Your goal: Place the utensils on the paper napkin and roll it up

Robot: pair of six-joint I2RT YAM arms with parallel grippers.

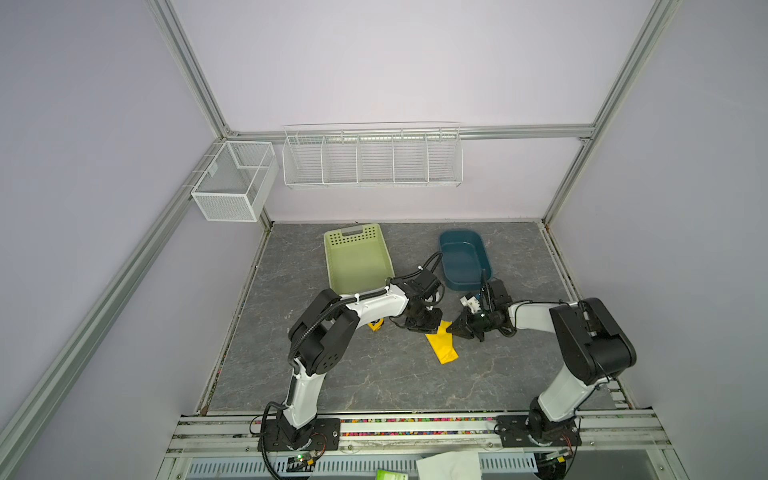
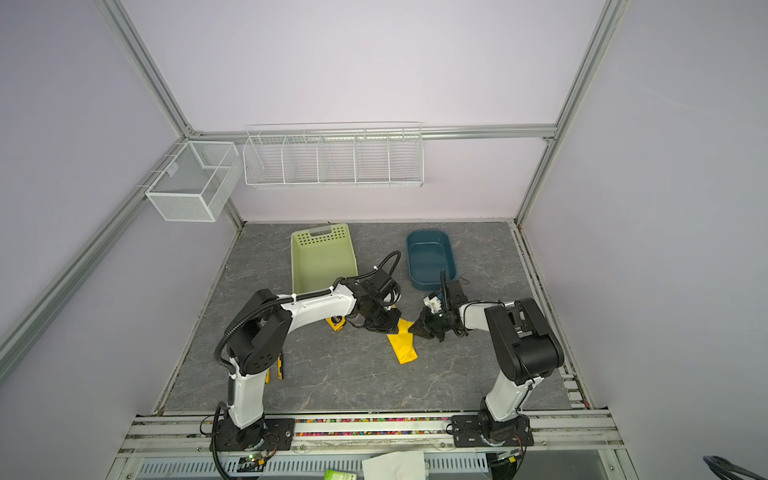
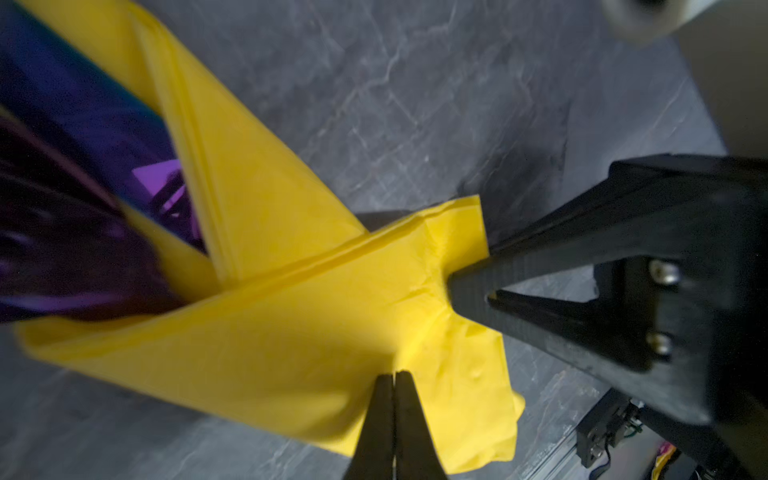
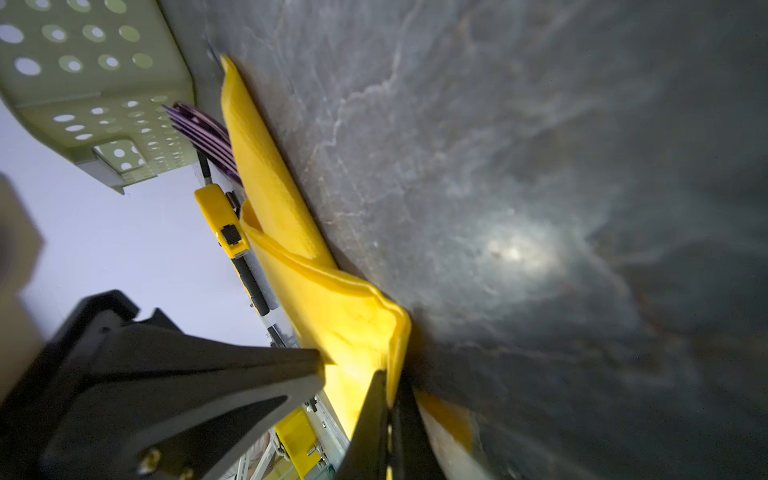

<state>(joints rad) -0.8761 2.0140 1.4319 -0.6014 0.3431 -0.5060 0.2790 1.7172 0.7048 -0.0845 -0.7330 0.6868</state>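
Two claws, one napkin.

Top views: the napkin (image 1: 442, 347) is a narrow folded strip lying mid-table on a diagonal. The left claw (image 1: 427, 328) and right claw (image 1: 451, 329) meet almost tip to tip on its far half, and the left claw hides part of it. The basket (image 1: 357, 257) sits just behind the left arm and the tub (image 1: 463, 259) behind the right. The tape measure (image 2: 336, 323) lies under the left forearm, and the pliers (image 2: 274, 370) are by that arm's base. The bare table is in front of and to the right of the strip, so I'd roll that way and stay clear of the basket wall.

Left wrist: the left claw (image 3: 393, 376) is fully closed, pinching the napkin edge. The right claw (image 3: 453, 291) is clamped on the corner just beside it. The utensils (image 3: 83, 187) show as blurred purple heads inside the open fold.

Right wrist: the right claw (image 4: 390, 399) is pinched tight on a doubled napkin edge, with the left claw's tip (image 4: 322, 359) just beside. The utensils' tines (image 4: 208, 137) poke out of the far end of the fold, near the basket.

My read is that the step in hand is rolling.
- The paper is thin and the two grips sit close together, so it could tear if the claws pull apart.
- Move both together, low, with light tension, and turn the paper over the handles.
- The heads stick out and may slide free if that end tips down.
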